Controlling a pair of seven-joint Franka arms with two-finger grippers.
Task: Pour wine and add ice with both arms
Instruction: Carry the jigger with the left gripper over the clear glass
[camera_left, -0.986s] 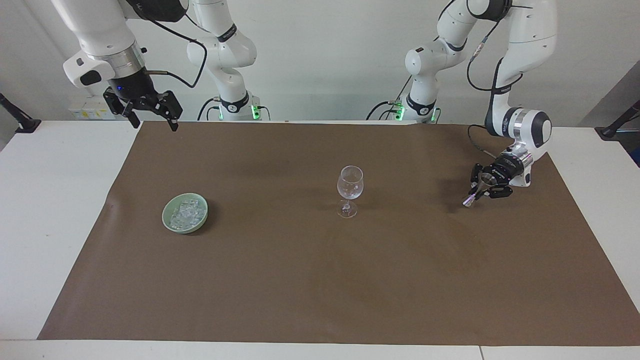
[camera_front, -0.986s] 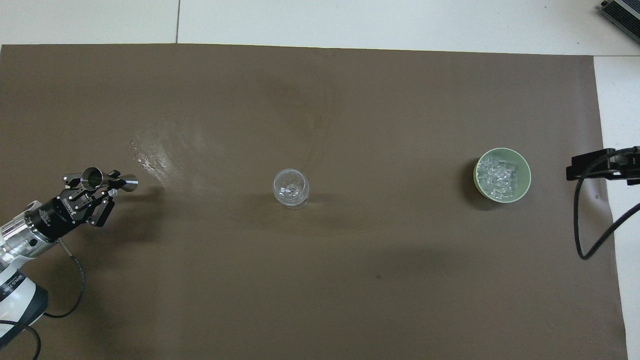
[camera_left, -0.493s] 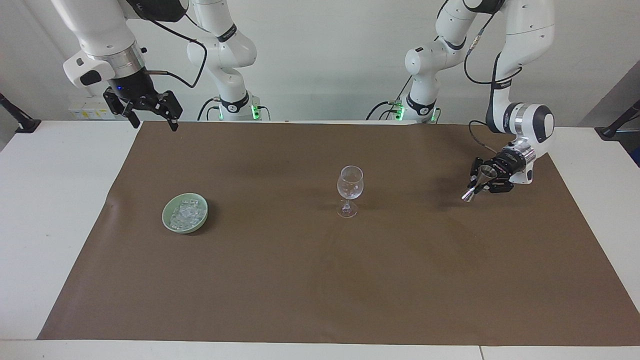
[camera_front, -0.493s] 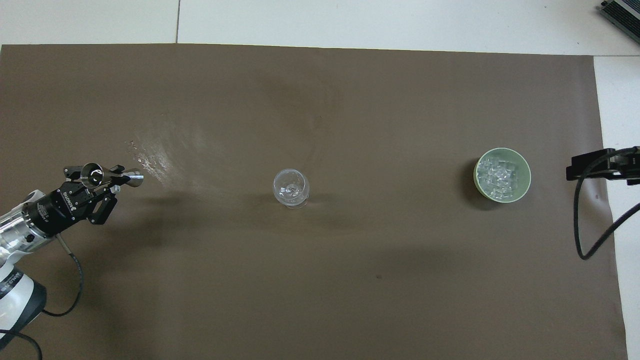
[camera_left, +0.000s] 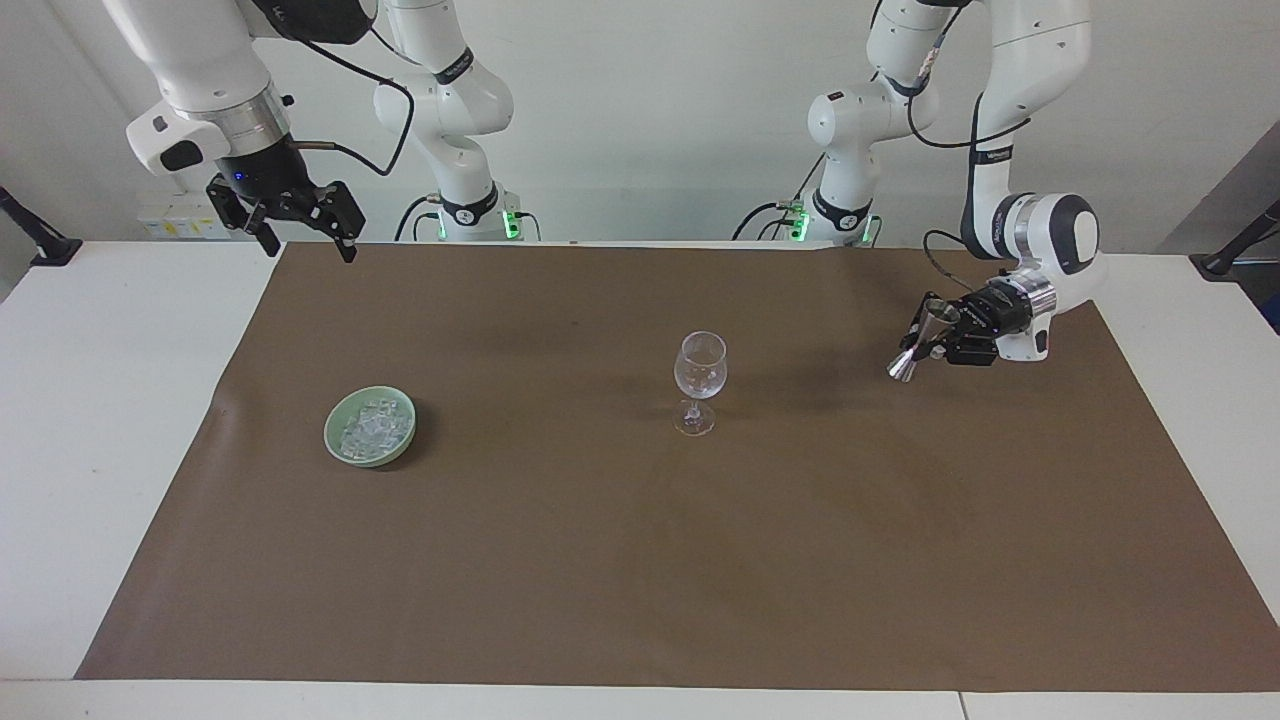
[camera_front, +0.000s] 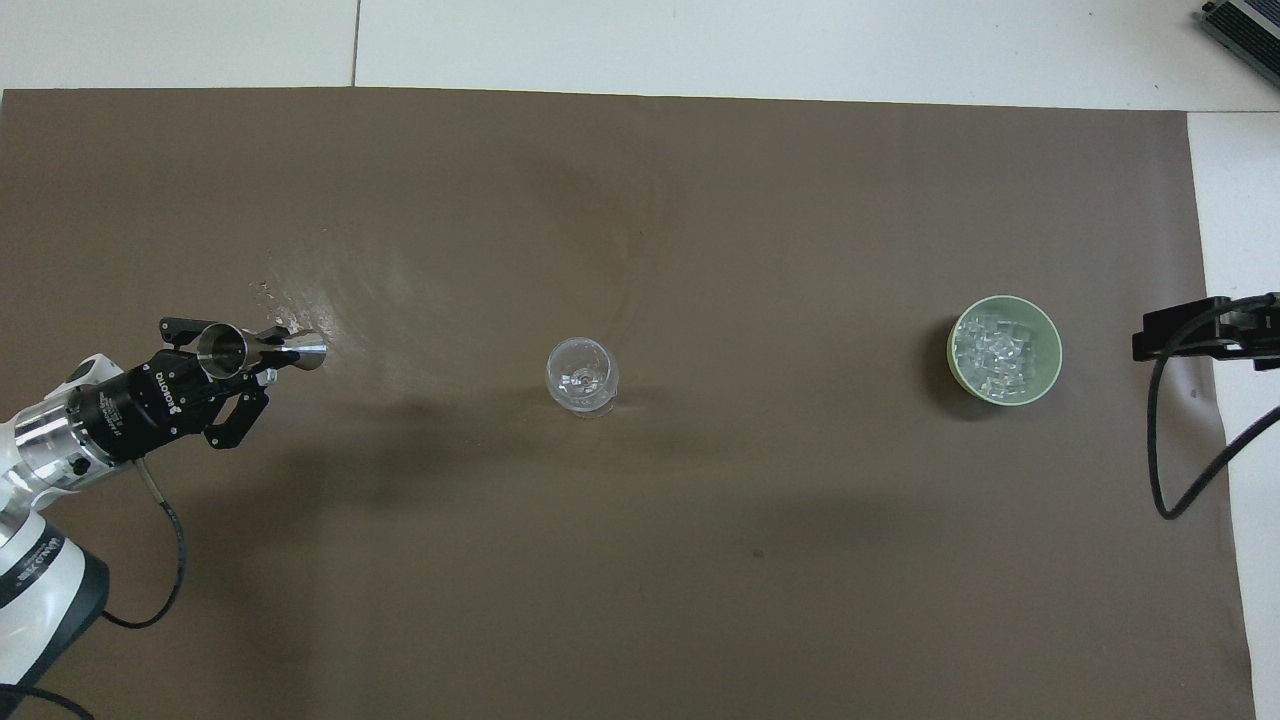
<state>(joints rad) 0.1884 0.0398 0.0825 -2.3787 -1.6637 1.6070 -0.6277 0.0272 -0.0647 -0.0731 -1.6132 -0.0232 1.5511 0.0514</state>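
Ice (camera_left: 372, 428) fills a green bowl (camera_left: 335, 445) toward the right arm's end of the brown mat (camera_left: 640, 560), well apart from the wine glass (camera_left: 699, 380) at mid-table. Only the facing view shows the right gripper (camera_left: 296, 228) whole, jaws spread and empty, over the mat's corner. The left gripper (camera_left: 940, 337) is clamped on a steel jigger (camera_left: 918, 342), held tilted above the mat. White lettering on its body reads ROBOTIQ.

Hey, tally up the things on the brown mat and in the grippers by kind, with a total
Wine glass: 1
Green bowl of ice: 1
Metal jigger, held in the left gripper: 1
Total: 3
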